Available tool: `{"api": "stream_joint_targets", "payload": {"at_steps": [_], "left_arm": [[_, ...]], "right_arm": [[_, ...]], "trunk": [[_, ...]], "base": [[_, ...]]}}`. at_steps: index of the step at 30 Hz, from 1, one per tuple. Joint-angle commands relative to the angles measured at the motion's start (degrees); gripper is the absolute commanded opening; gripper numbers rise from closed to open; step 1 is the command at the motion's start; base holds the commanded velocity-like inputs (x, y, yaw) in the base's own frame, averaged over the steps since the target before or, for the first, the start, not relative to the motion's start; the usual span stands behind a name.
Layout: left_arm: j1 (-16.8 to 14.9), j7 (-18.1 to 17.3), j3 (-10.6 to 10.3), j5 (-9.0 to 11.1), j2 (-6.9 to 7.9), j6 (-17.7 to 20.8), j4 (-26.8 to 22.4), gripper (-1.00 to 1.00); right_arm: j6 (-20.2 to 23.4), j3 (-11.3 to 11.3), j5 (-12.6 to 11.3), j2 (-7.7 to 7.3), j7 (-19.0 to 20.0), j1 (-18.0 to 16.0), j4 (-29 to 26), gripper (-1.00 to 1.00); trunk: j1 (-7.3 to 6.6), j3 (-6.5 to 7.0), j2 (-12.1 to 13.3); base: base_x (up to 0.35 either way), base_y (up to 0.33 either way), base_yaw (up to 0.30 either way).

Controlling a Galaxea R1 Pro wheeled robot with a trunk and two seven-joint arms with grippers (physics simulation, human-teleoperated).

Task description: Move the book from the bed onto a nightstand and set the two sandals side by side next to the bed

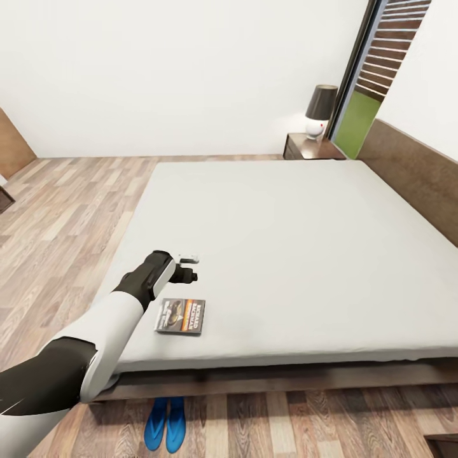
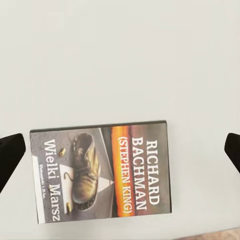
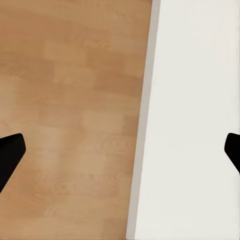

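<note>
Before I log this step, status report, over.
Left gripper open above grey mattress. Dark orange-banded paperback flat, untouched. Blue sandals paired on floor. Nothing blocking.

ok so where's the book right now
In the head view the book lies flat on the bed, near its front edge, just below the open left gripper.

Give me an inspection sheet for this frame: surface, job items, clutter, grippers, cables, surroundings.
Surface: bed, plain light-grey mattress, bare apart from the book.
Job items: book lies flat near the mattress's side edge, cover up; two blue sandals side by side on the floor at the bed's side; nightstand beside the headboard.
Clutter: lamp on the nightstand.
Grippers: left gripper open, hovering above the book, not touching; right gripper open, over the floor and a white surface.
Cables: nothing seen.
Surroundings: wood-plank floor, white walls, tall window.
</note>
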Motion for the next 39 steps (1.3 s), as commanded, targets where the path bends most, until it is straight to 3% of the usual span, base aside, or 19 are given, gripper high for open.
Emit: {"api": "stream_joint_targets", "payload": {"at_steps": [1, 12, 39], "left_arm": [[-0.03, 0.29, -0.3, 0.49, 0.04, 0.21, -0.05, 1.0], [-0.08, 0.29, -0.03, 0.63, 0.06, 0.22, -0.02, 1.0], [-0.27, 0.31, -0.23, 0.58, 0.16, -1.43, -0.6, 1.0]], "right_arm": [[0.2, -0.05, 0.36, 0.0, 0.02, 0.02, -0.07, 1.0], [0.15, -0.06, 0.36, -0.07, 0.02, 0.02, -0.08, 1.0], [0.1, 0.18, 0.36, -0.1, 0.02, 0.02, -0.08, 1.0]], "trunk": [[0.0, -0.1, -0.02], [0.0, -0.74, -0.02], [0.0, -0.99, -0.02]], "base": [[0.0, 0.0, 0.127], [0.0, 0.0, 0.103], [0.0, 0.0, 0.005]]}}
